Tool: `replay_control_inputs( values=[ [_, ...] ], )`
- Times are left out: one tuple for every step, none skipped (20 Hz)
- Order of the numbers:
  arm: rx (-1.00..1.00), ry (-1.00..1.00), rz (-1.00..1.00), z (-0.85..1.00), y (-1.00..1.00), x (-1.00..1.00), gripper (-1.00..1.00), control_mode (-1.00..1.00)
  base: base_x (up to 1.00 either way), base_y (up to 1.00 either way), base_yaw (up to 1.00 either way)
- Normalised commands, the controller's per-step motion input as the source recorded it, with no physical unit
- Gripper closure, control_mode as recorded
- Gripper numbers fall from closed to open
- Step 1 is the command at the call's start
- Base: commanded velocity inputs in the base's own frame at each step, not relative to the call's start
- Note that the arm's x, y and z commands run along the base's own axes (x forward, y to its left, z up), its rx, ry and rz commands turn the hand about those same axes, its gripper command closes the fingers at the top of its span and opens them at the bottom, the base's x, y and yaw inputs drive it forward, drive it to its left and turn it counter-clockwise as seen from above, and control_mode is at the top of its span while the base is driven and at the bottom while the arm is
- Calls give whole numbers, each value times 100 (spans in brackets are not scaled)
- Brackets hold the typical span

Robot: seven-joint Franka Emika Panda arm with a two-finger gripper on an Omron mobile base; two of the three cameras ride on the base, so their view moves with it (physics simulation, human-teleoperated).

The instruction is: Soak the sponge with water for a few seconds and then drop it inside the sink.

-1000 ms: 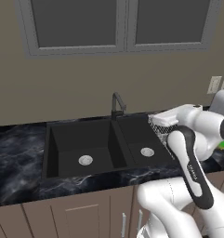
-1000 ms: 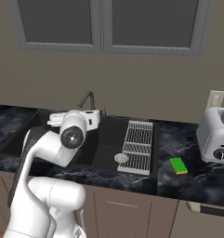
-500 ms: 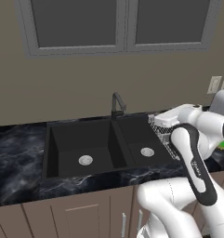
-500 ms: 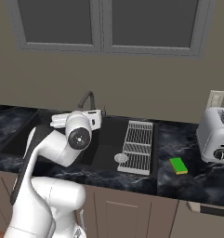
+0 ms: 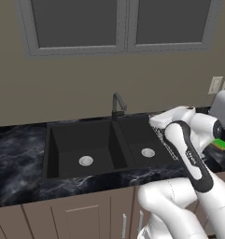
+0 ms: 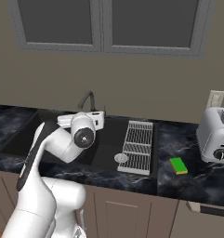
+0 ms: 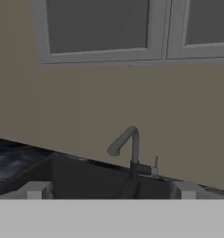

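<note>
The green sponge (image 6: 179, 165) lies flat on the dark counter right of the sink, between the rack and the toaster; the arm partly hides the sponge (image 5: 220, 144) in the left base view. The black double-basin sink (image 5: 67, 144) (image 6: 106, 148) has a dark faucet (image 5: 117, 105) (image 7: 132, 148) at its back. The water is out of view. My gripper (image 7: 111, 191) is open, its tips wide apart with nothing between them, and it points across the sink at the faucet. The white hand (image 6: 92, 118) hovers over the sink, well left of the sponge.
A metal wire rack (image 6: 137, 146) lies over the sink's right side. A silver toaster (image 6: 218, 137) stands at the far right with a wall socket (image 6: 214, 98) behind it. Windows sit above the counter, and cabinet fronts run below its edge.
The arm has turned a little above the sink. The sponge has not moved and the gripper stays open.
</note>
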Motion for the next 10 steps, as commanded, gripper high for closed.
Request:
replay_control_inputs(
  values=[
    [1,0,0,-43,0,43,-100,-100,0,0,0],
    [2,0,0,-43,0,43,-100,-100,0,0,0],
    [3,0,0,-41,0,40,-100,-100,0,0,0],
    [3,0,0,-40,0,36,-100,-100,0,0,0],
    [3,0,0,-38,0,34,-100,-100,0,0,0],
    [3,0,0,-39,0,34,-100,-100,0,0,0],
    [4,0,0,-41,0,35,-100,-100,0,0,0],
    [4,0,0,-41,0,35,-100,-100,0,0,0],
    [5,0,0,-41,0,35,-100,-100,0,0,0],
    [6,-1,0,-40,0,34,-100,-100,0,0,0]
  ],
)
